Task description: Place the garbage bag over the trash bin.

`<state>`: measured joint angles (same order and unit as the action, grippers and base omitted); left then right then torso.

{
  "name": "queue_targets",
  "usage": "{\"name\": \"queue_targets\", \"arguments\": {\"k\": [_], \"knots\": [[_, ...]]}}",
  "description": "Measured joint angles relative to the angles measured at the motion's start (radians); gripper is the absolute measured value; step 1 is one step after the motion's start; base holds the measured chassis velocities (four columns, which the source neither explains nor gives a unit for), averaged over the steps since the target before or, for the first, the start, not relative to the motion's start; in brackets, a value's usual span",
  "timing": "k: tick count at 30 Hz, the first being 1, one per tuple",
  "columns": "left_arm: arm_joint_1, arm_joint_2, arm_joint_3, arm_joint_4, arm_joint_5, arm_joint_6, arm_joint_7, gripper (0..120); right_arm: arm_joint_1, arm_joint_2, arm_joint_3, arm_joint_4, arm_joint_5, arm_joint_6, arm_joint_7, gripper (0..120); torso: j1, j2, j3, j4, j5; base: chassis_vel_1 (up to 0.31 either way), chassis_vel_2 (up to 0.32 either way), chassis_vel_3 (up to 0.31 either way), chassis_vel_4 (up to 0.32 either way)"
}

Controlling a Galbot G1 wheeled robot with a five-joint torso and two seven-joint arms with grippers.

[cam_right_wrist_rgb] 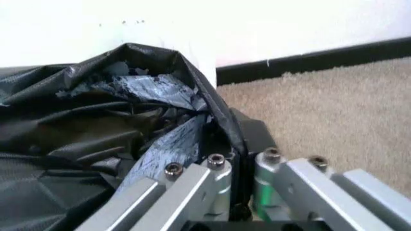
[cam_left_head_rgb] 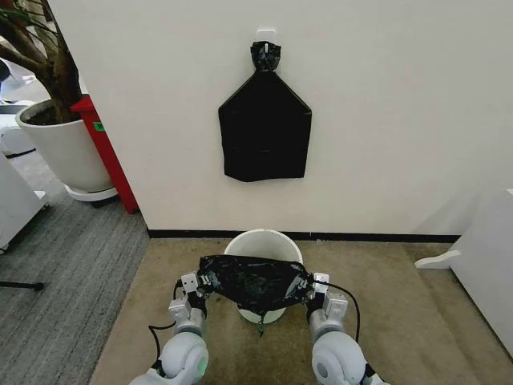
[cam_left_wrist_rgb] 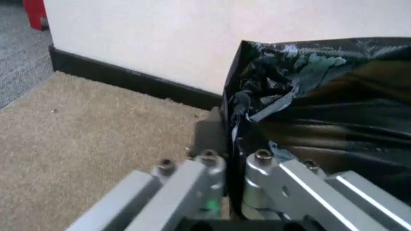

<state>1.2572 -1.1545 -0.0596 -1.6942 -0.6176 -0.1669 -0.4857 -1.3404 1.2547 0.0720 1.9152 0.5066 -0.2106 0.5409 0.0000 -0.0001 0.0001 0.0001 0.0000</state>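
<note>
Both hands (cam_left_head_rgb: pixel 202 282) (cam_left_head_rgb: pixel 311 287) grip garbage bag (cam_left_head_rgb: pixel 255 282) over trash bin (cam_left_head_rgb: pixel 263 241); tan carpet (cam_left_head_rgb: pixel 401 321), white wall (cam_left_head_rgb: pixel 385 112).

1. Two rounded, glossy silver-white arm housings, each narrowing to a boxy grey wrist block.
2. The left end effector (cam_left_head_rgb: pixel 200 282) and right end effector (cam_left_head_rgb: pixel 314 284) have flat brushed-metal fingers fastened with round silver screws.
3. A thin black cable loops beside each wrist.

The trash bin (cam_left_head_rgb: pixel 263 243) stands on the floor by the wall (cam_left_head_rgb: pixel 385 120). The garbage bag (cam_left_head_rgb: pixel 255 282) hangs in front of the trash bin. A tied bundle (cam_left_head_rgb: pixel 265 132) hangs on the wall above the trash bin.
</note>
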Motion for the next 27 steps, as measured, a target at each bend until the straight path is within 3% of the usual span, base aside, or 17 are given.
{"name": "queue_targets", "arguments": {"k": [5,16,27], "knots": [[0.007,0.009,-0.002,-0.028,0.019,-0.02,0.022,23,-0.012,-0.009,0.007,0.014,-0.028,0.018,-0.018,16,0.0,0.0,0.0,-0.0001,0.0,0.0,0.0,0.0,0.0],[0.106,0.067,-0.033,-0.214,0.065,0.007,0.011,65,-0.061,-0.036,0.035,0.151,-0.034,-0.039,0.004,59,0.0,0.0,0.0,0.0,0.0001,0.0,0.0,0.0,0.0],[0.198,0.051,-0.041,-0.342,0.095,0.018,-0.012,99,-0.1,-0.047,0.056,0.27,-0.034,-0.055,0.004,95,0.0,0.0,0.0,0.0,0.0001,0.0,0.0,0.0,0.0]]}}
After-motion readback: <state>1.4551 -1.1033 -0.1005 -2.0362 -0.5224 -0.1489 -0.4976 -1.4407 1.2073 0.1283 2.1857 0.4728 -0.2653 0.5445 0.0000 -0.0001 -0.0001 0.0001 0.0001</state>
